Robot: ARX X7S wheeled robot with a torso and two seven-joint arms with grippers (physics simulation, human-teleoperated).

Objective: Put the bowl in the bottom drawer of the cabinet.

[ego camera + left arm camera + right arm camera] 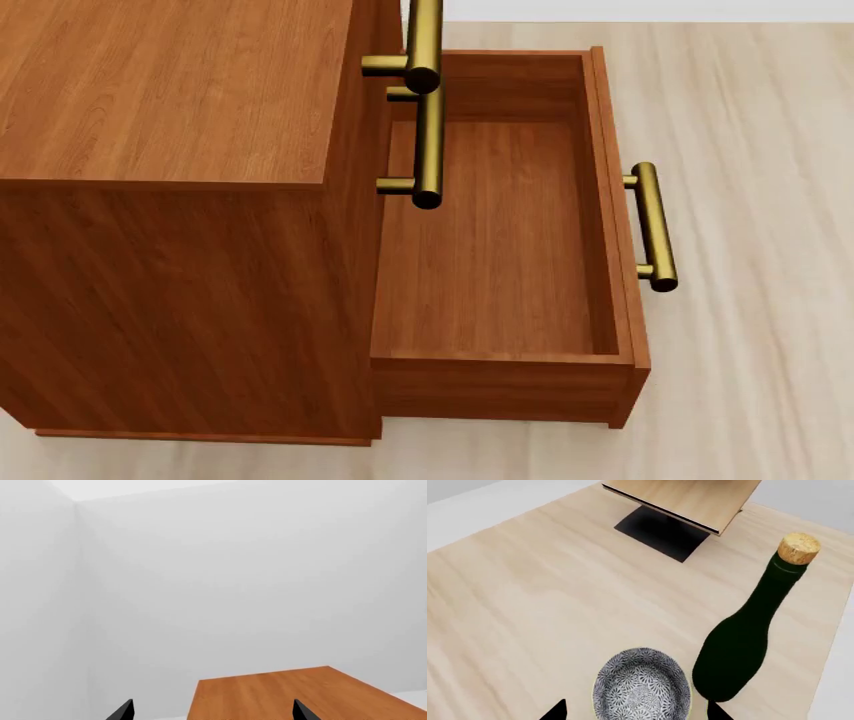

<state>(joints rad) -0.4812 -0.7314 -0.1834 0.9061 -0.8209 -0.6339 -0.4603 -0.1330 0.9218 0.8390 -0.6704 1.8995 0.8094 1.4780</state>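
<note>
The bowl (642, 687), blue-and-white speckled with a pale rim, stands on a light wooden table (534, 595). My right gripper (636, 712) is open, one fingertip on each side of the bowl with a gap to its rim. In the head view the reddish-brown cabinet (174, 90) has its bottom drawer (494, 240) pulled out, with nothing inside. No gripper shows in that view. My left gripper (213, 711) is open and holds nothing. It faces white walls above a reddish-brown wooden top (293, 695).
A dark green corked wine bottle (747, 630) stands upright right beside the bowl. A pale wooden rack (687, 495) on a black base (660, 530) sits farther off on the table. Brass bar handles (424, 110) of the upper drawers overhang the open drawer; its own handle (651, 225) faces outward.
</note>
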